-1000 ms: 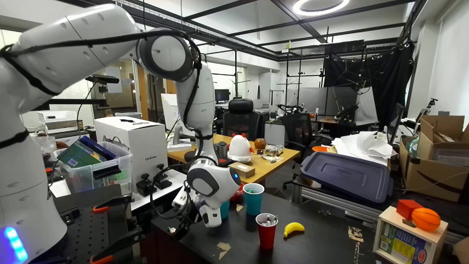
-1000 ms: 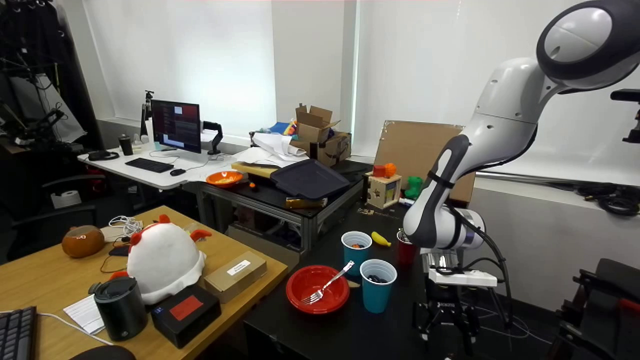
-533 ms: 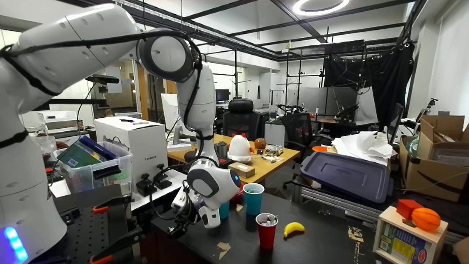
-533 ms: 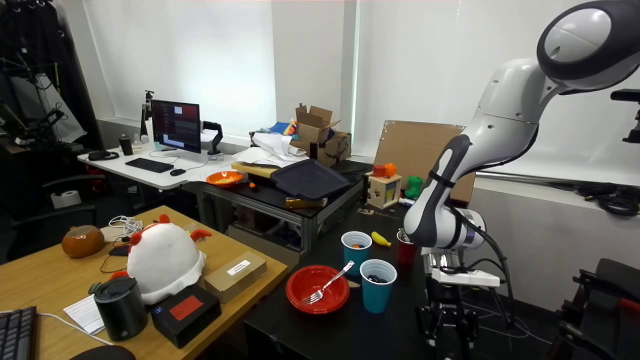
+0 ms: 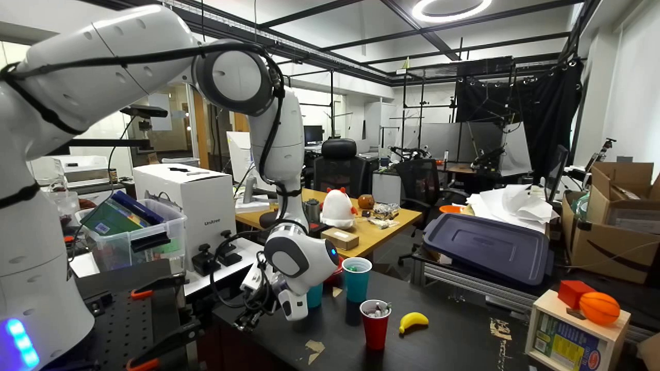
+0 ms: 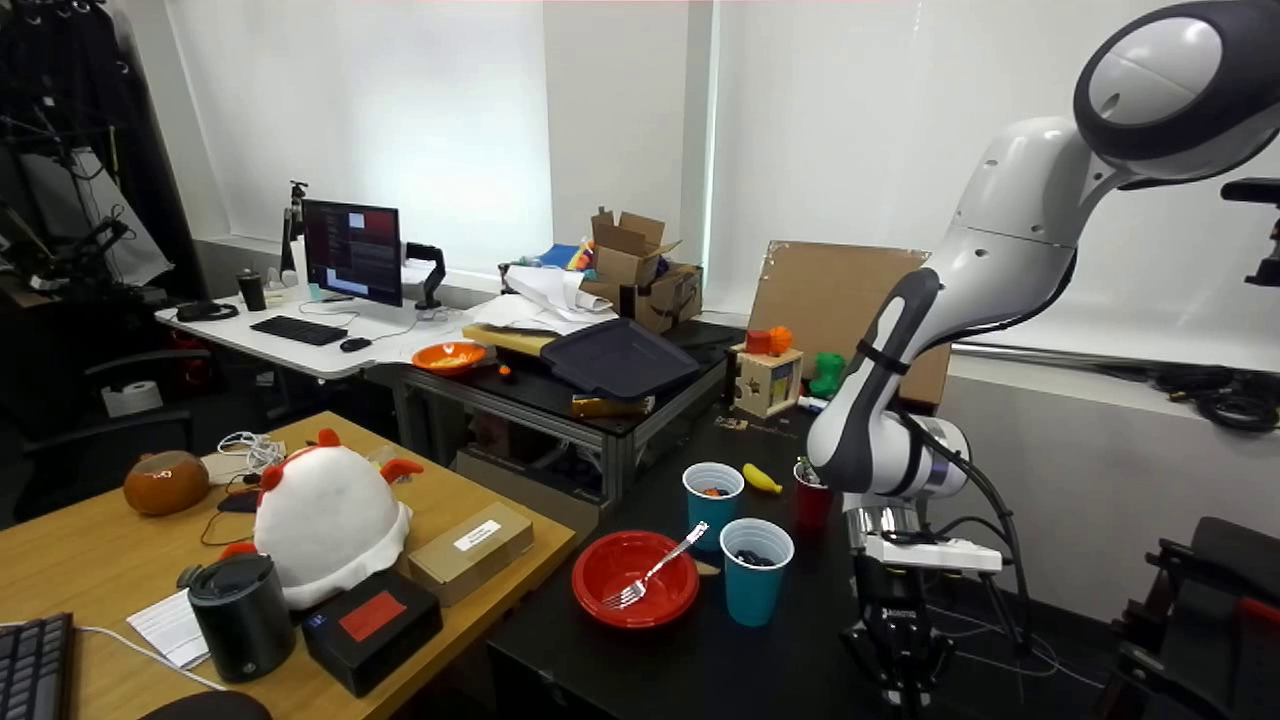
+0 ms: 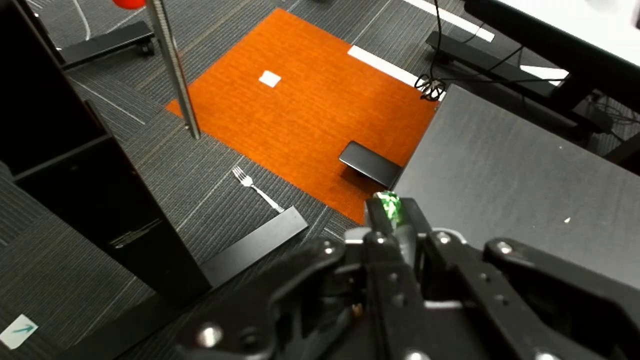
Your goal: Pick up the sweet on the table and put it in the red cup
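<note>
The sweet (image 7: 390,204) is a shiny green wrapped piece, pinched between the fingertips of my gripper (image 7: 393,209) in the wrist view. Both jaws press on it from its two sides, and only its top shows. In an exterior view the gripper (image 5: 247,322) is low at the near left edge of the black table (image 5: 443,355), with the sweet not discernible there. The red cup (image 5: 375,330) stands upright on the table to the right of the gripper, holding several wrapped pieces. The arm partly covers the red cup (image 6: 811,508) in an exterior view.
Teal cups (image 6: 757,585) (image 5: 357,283) stand near the red cup, with a yellow banana (image 5: 414,321) beside it. A red bowl (image 6: 612,603) with a fork (image 6: 655,567) sits on the same table. Farther along is a wooden box (image 5: 577,332).
The gripper's fingers have come together on the sweet at the table edge. The arm has moved only slightly; cups, bowl and banana are where they were.
</note>
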`<state>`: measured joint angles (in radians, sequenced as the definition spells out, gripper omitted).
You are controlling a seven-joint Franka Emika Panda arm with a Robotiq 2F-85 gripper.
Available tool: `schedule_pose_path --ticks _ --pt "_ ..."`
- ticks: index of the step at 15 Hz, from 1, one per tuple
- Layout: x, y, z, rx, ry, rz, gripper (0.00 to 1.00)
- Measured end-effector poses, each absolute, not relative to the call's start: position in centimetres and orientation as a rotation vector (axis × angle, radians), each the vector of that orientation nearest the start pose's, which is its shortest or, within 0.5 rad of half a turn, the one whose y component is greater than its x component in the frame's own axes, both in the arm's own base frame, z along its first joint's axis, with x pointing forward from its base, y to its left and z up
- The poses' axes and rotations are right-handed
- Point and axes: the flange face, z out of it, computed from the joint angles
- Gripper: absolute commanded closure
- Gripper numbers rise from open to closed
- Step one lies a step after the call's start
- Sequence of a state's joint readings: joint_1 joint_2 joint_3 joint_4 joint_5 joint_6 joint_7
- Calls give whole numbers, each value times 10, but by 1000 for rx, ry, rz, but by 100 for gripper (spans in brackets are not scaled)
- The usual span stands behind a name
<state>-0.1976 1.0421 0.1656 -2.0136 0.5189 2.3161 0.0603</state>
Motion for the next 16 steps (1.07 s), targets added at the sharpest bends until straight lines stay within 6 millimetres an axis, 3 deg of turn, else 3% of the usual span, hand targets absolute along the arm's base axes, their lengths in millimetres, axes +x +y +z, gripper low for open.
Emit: schedule_pose_path --ticks 16 --pt "435 14 -82 -2419 730 1022 100"
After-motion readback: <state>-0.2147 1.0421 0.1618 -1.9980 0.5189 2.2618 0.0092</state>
